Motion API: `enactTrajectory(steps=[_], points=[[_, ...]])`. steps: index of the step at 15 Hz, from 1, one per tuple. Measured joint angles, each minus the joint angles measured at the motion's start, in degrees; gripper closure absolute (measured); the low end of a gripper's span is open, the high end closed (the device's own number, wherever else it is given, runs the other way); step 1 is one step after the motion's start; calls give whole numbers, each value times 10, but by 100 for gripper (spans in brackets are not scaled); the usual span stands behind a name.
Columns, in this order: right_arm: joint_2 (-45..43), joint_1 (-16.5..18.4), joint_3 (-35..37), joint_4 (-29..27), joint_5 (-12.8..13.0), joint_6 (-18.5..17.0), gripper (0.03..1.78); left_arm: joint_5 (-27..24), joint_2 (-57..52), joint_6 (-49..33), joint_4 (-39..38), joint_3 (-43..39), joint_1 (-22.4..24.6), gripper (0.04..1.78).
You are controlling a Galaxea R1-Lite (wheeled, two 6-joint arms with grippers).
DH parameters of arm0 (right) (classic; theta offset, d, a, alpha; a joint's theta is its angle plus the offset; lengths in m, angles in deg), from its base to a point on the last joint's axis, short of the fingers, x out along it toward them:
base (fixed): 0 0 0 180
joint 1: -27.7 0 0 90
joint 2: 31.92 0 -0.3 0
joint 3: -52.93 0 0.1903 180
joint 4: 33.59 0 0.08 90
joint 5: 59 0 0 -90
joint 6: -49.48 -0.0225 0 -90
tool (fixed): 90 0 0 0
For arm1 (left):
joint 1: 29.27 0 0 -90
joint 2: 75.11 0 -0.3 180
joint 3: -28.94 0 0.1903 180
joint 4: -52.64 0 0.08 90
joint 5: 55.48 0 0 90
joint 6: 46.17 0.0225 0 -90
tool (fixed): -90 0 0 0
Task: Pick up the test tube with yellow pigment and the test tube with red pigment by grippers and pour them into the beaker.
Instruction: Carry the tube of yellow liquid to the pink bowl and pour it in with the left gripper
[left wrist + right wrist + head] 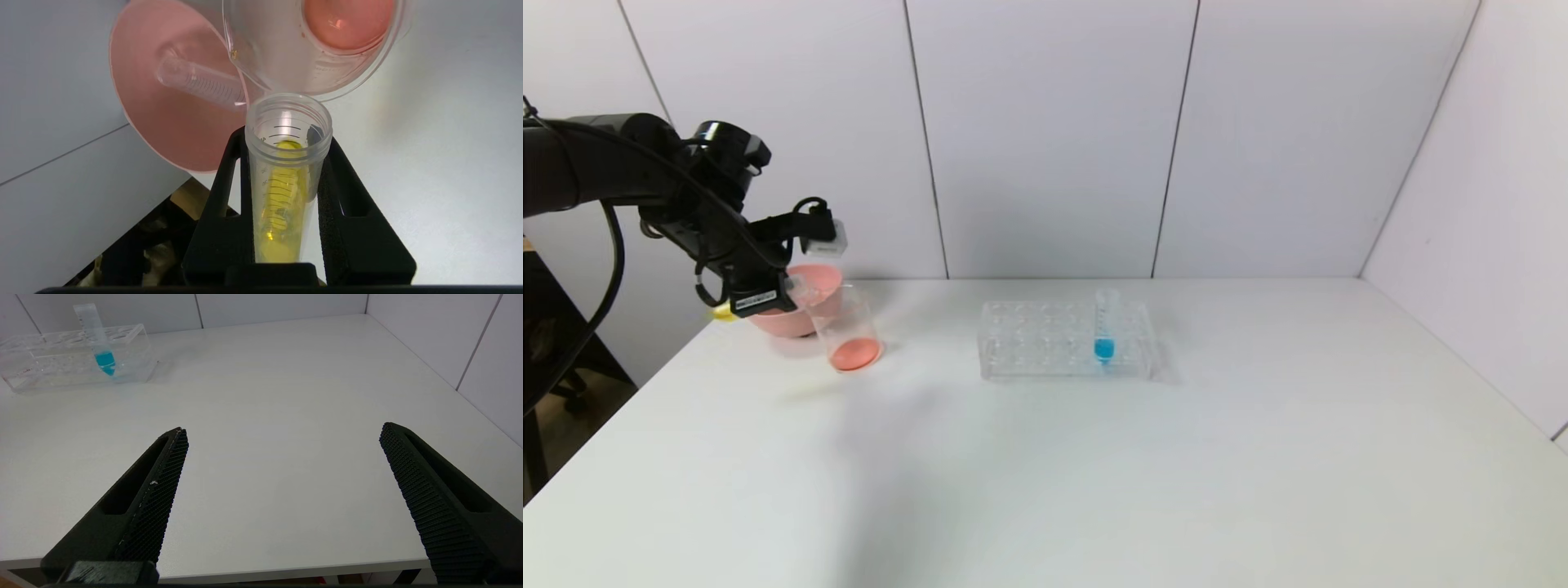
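White table (1094, 457) is shown carrying, from largest to smallest, a clear tube rack (1066, 340) near its middle, a pink bowl (799, 304) at its far left corner, and the beaker (848, 328) just in front of that bowl. One blue-liquid tube (1104, 327) is held upright in the rack. An empty clear tube (202, 83) is seen lying inside the bowl. A shallow layer of red-orange liquid (347, 22) is held in the beaker's base. The test tube with yellow pigment (284, 179) is clamped between the fingers of the left gripper (286, 163), tipped with its open mouth at the beaker's rim and yellow liquid along its lower length. The right gripper (282, 445) is held low over the table's near edge, fingers spread wide apart with nothing between them.
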Motion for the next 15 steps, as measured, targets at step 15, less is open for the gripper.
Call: enactTrajectory(steps=[15], points=[[0,0,0,0,0,0,10,64,-14,30,4,-1,-20,137]])
